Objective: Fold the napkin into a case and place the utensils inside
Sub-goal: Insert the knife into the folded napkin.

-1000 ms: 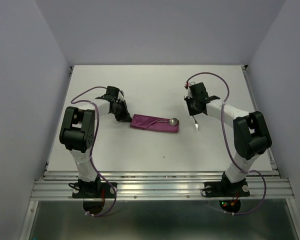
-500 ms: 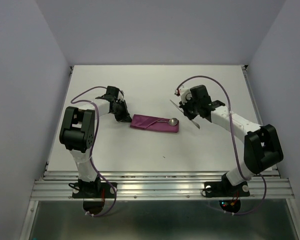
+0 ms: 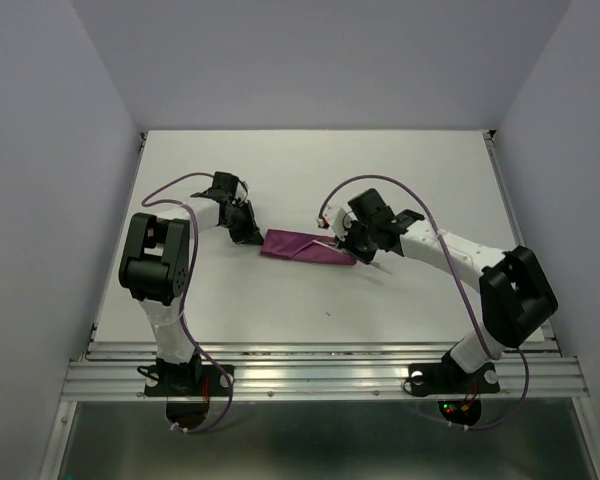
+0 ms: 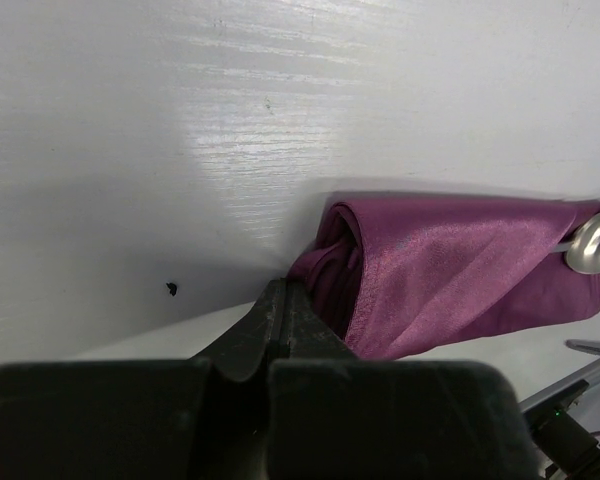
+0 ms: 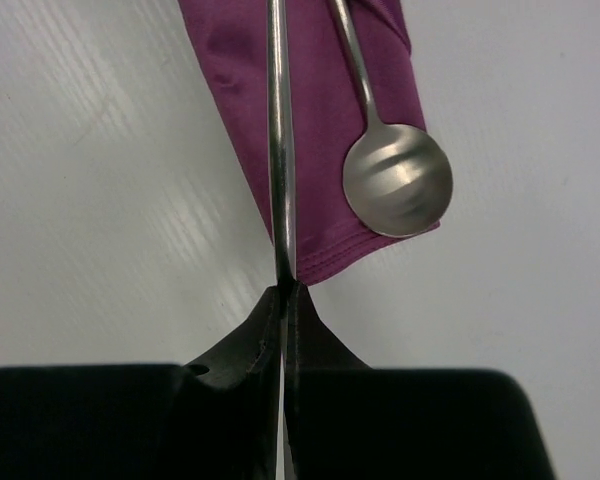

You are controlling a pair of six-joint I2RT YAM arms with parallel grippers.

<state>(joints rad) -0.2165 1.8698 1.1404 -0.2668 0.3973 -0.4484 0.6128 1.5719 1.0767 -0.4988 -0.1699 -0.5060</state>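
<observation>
The napkin lies as a narrow plum-purple case (image 3: 298, 245) at mid-table. The spoon (image 5: 397, 180) rests at the case's right end, its round bowl on the cloth and its handle running up over the cloth. My right gripper (image 5: 285, 290) is shut on the slender silver rod (image 5: 280, 150), which points along the top of the case (image 5: 315, 120). In the top view the right gripper (image 3: 342, 243) hangs over that end and hides the bowl. My left gripper (image 4: 280, 292) is shut, its tips against the case's folded left end (image 4: 330, 260), with nothing visible between the jaws.
The white table (image 3: 430, 180) is walled at the left, back and right. An aluminium rail (image 3: 320, 375) runs along its near edge. A small dark speck (image 3: 328, 313) lies in front of the case.
My right arm has swung left with the rod, from the table's right side to over the case's right end. The left arm and the case have stayed put.
</observation>
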